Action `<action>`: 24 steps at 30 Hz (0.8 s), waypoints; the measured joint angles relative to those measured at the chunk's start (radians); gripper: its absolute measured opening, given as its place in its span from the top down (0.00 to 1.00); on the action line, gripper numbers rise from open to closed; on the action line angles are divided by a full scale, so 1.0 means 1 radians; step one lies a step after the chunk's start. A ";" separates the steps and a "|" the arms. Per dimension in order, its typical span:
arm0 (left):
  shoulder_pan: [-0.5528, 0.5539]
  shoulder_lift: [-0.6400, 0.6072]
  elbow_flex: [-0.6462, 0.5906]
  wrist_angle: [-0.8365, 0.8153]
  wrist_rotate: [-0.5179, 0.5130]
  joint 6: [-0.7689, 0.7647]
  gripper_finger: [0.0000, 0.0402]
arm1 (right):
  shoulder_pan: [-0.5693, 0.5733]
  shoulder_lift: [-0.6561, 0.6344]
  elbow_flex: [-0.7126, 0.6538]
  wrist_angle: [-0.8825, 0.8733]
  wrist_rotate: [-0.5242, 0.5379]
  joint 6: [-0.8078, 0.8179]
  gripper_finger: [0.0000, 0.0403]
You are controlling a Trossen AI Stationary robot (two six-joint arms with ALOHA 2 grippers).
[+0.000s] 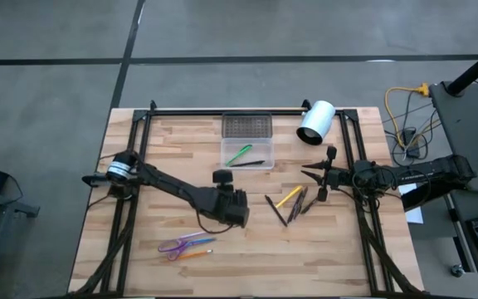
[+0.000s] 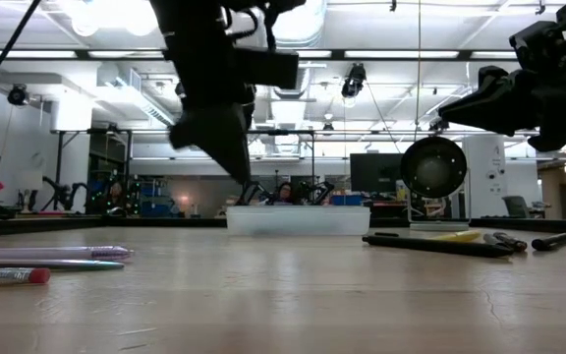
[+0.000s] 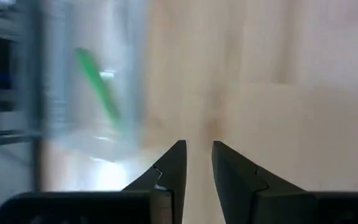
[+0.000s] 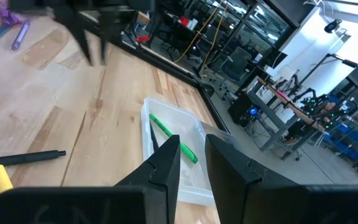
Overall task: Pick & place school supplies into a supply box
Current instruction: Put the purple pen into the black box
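Wooden counter [image 1: 173,149] under workshop lights, and both arms are up off the surface. Left claw [image 1: 241,208] hovers mid-counter, fingers [image 3: 173,168] narrowly parted, nothing between them. Right claw [image 1: 309,174] hangs above the loose pens [image 1: 297,203] and yellow pencil [image 1: 288,197], narrow gap too, holding nothing. Supply box [image 1: 247,141] sits at the far edge beside the white cylinder [image 1: 316,122], with a green pen [image 1: 239,154] and a dark pen [image 1: 251,164] already inside. Purple-handled scissors [image 1: 175,245] and coloured sticks [image 1: 197,248] lie together near the front edge.
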 joint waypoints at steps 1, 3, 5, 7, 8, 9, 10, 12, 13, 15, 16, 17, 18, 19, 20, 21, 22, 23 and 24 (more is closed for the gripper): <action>-0.005 0.000 0.003 -0.001 0.053 -0.005 0.85 | 0.000 0.000 0.000 0.000 0.000 -0.001 0.83; -0.016 0.000 0.008 0.000 0.161 -0.010 0.85 | 0.000 0.000 0.000 0.000 0.000 0.000 0.83; -0.025 0.000 0.008 -0.001 0.239 -0.029 0.85 | 0.000 0.000 0.000 0.000 0.000 0.000 0.83; -0.037 0.000 0.003 -0.001 0.298 -0.051 0.85 | 0.000 0.000 0.000 0.000 0.000 0.001 0.83; -0.042 0.000 0.000 -0.003 0.323 -0.057 0.85 | 0.000 0.000 0.000 0.000 0.000 0.000 0.83; -0.047 0.000 -0.002 -0.008 0.345 -0.062 0.85 | 0.000 0.000 0.000 0.000 0.000 0.000 0.83; -0.052 0.000 -0.003 -0.010 0.363 -0.069 0.85 | 0.000 0.000 0.000 0.000 0.000 0.000 0.83; -0.062 0.000 -0.003 -0.011 0.388 -0.094 0.85 | 0.000 0.000 0.000 0.000 0.000 0.000 0.83; -0.065 0.000 -0.003 -0.015 0.396 -0.112 0.85 | 0.000 0.000 0.000 0.000 0.000 -0.001 0.83; -0.076 -0.001 -0.003 -0.024 0.419 -0.157 0.85 | 0.000 0.000 0.000 0.000 0.000 0.001 0.83; -0.080 -0.002 -0.003 -0.029 0.426 -0.176 0.85 | 0.000 0.000 0.000 0.000 0.000 0.000 0.83; -0.085 -0.004 -0.003 -0.034 0.437 -0.194 0.85 | 0.000 0.000 0.000 0.000 0.000 0.000 0.83; -0.090 -0.005 -0.003 -0.038 0.442 -0.209 0.85 | 0.000 0.000 0.000 0.000 0.000 0.000 0.83; -0.096 -0.005 -0.003 -0.042 0.447 -0.225 0.85 | 0.000 0.000 0.000 0.000 0.000 0.000 0.83; -0.102 -0.005 -0.003 -0.049 0.451 -0.241 0.85 | 0.000 0.000 0.000 0.000 0.000 0.000 0.83; -0.109 -0.005 -0.003 -0.061 0.451 -0.257 0.85 | 0.000 0.000 0.000 0.000 0.000 0.000 0.83; -0.116 -0.005 -0.003 -0.073 0.452 -0.272 0.85 | 0.000 0.000 0.000 0.000 0.000 -0.001 0.83; -0.123 -0.005 -0.003 -0.078 0.451 -0.282 0.85 | 0.000 0.000 0.000 0.000 0.000 0.000 0.83; -0.128 -0.005 -0.003 -0.080 0.452 -0.293 0.85 | 0.000 0.000 0.000 0.000 0.000 0.000 0.83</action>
